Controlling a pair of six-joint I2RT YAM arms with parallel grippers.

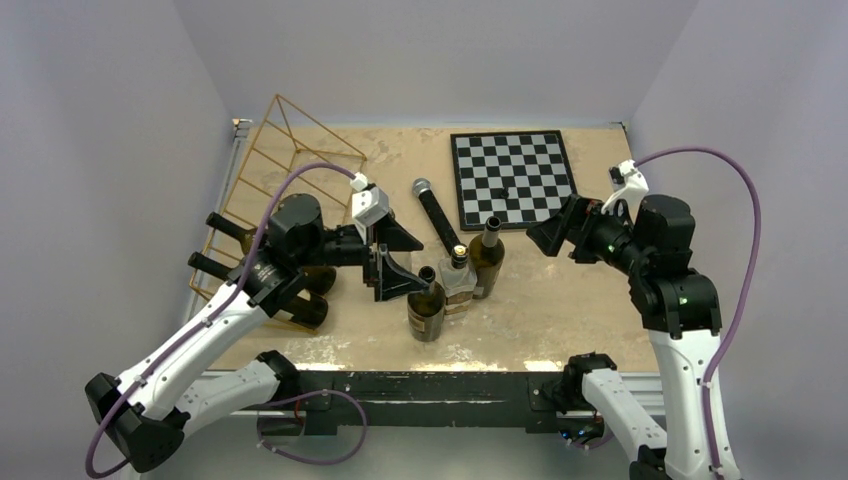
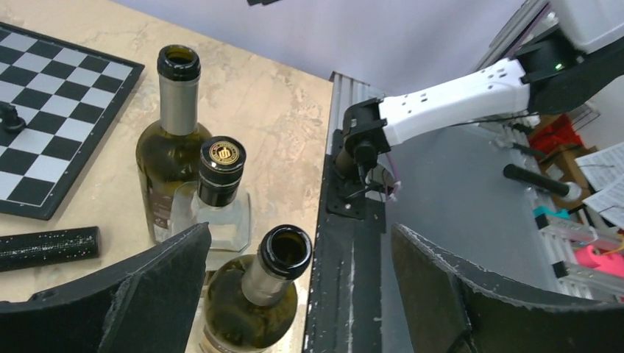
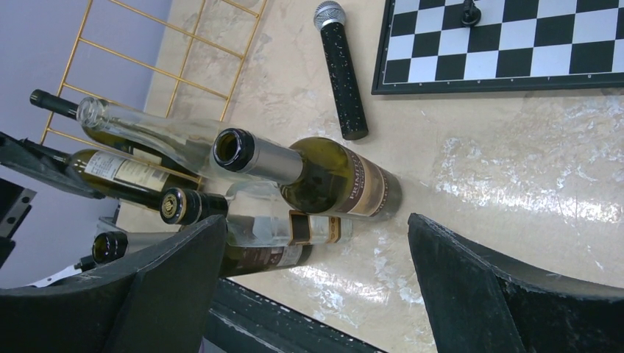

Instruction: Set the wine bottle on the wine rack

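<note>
Top external: note left gripper (image 1: 425, 268) spread wide, holding nothing, just beside green wine bottle (image 1: 427, 308) upright at middle of near edge. Likewise wide open, empty: right gripper (image 3: 313, 224). Along left edge, apart from bottle: wine rack (image 1: 290, 150).

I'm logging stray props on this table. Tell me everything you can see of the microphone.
The microphone is a handheld type with a silver mesh head and a straight black handle that looks speckled. It lies flat on the tan table, head toward the far edge, handle angled toward the standing bottles. Its end stops near them, with a gap in the left wrist view. It lies just left of the chessboard, apart from it. No cable shows.
</note>
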